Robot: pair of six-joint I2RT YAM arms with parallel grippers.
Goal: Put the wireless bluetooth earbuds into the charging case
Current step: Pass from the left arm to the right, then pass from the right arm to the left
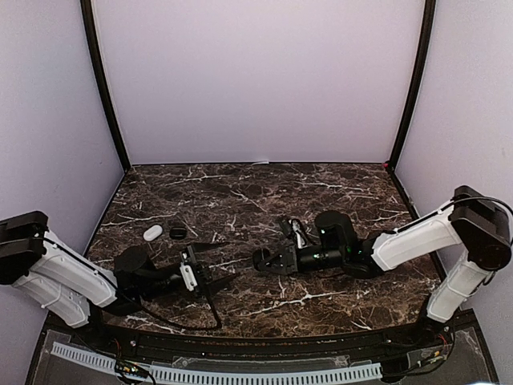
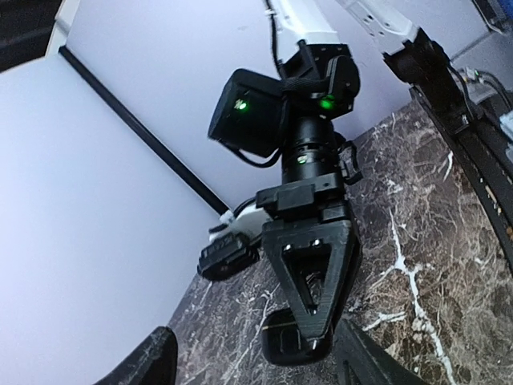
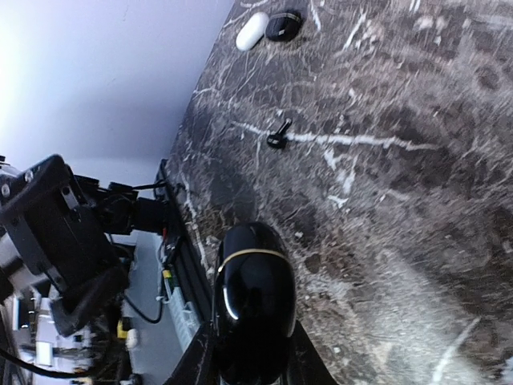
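Left gripper (image 1: 224,262): well above the marble table (image 1: 321,192), left of centre, pointing toward the right arm. Jaws wide apart, nothing between them. In the left wrist view its 2 fingers (image 2: 152,359) sit at the bottom corners of the frame, well apart.

Right gripper (image 1: 268,261): reaches in from the right, near the table's middle, facing the left gripper. Jaws narrow, closed on the charging case (image 3: 252,297), a glossy black, rounded shell with a thin pale seam line across it. 1 finger lies along each side of the case. The left wrist view shows the same case at the tip of the right gripper; contact with the table cannot be told.

Earbuds: 1 black earbud (image 3: 278,138) lies alone on the marble, apart from both grippers, between the held case and the far-left items. No other buds can be made out.

Far left of the table: 1 white case (image 1: 152,232) and 1 small black case (image 1: 178,233), just beside each other, well apart from both grippers.
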